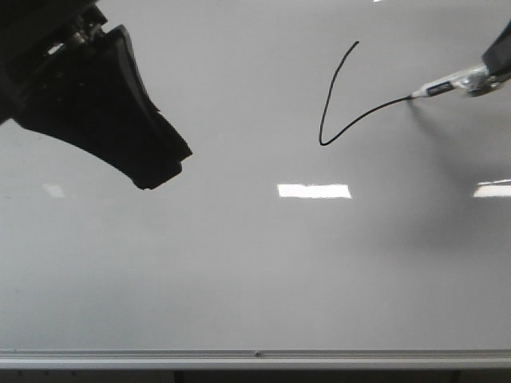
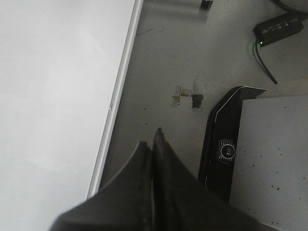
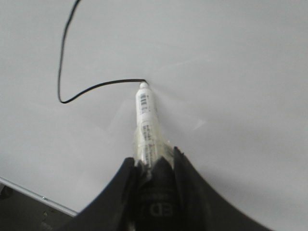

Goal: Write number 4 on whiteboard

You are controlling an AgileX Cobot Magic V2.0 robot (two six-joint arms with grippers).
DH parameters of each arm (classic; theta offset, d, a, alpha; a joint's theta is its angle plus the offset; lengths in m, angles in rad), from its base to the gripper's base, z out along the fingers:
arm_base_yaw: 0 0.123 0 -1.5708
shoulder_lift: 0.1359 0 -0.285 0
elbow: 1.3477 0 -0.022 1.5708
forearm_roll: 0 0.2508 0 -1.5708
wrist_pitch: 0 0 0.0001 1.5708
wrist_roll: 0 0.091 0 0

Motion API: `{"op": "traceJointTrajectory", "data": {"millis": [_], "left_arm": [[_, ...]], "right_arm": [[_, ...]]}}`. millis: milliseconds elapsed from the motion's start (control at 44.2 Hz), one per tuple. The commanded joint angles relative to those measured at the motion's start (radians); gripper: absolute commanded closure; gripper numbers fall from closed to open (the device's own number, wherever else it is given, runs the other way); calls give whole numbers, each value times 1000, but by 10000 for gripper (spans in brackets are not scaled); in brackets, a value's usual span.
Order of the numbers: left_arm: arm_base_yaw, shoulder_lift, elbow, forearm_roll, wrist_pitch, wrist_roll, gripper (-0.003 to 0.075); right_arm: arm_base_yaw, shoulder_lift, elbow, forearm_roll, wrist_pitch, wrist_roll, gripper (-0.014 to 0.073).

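The whiteboard (image 1: pixel 239 271) fills nearly the whole front view, glossy and pale grey, with its silver rail along the near edge and bright rectangular glares on its surface. On its far right part sits the unfinished number 4 (image 1: pixel 335 104): a thin black stroke that slants down to a sharp low corner, then curves up and to the right. No vertical bar is drawn.

The right end effector (image 3: pixel 154 178) is closed around a white marker (image 3: pixel 146 125), whose tip touches the board exactly at the right end of the stroke. In the front view the marker (image 1: pixel 447 84) comes in from the right edge.

The left end effector (image 2: pixel 153 159) has its fingers pressed together with nothing between them. It hangs over the board's far left part (image 1: pixel 120 112), well apart from the stroke.
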Motion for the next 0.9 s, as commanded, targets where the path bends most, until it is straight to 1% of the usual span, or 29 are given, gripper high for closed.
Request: {"op": "traceJointTrajectory", "data": {"millis": [0,68,158,339,611,701,747,837,882], "left_arm": [[-6,-29,-33,-35,-36,-11,741],[-6,-29,-33,-35,-36,-11,741],[-6,-29,-33,-35,-36,-11,741],[-6,-29,-33,-35,-36,-11,741],[-6,-29,-33,-35,-36,-11,741],[-6,-29,-33,-35,-36,-11,741],[-6,-29,-33,-35,-36,-11,741],[-6,-29,-33,-35,-36,-11,741],[-6,-29,-33,-35,-36,-11,741]], "right_arm": [[-34,-62,-27,19,-13,9,656],[-12,-105,-37,32,4,9,656],[42,-129,-69,33,-1,9,656],[121,-46,-146,33,-41,12,656],[127,36,-168,19,-52,23,656],[127,36,-164,-26,-42,54,656],[127,37,-159,-72,-25,88,656],[127,38,-106,-157,-14,148,656],[127,42,-70,-175,-13,165,656]]}}
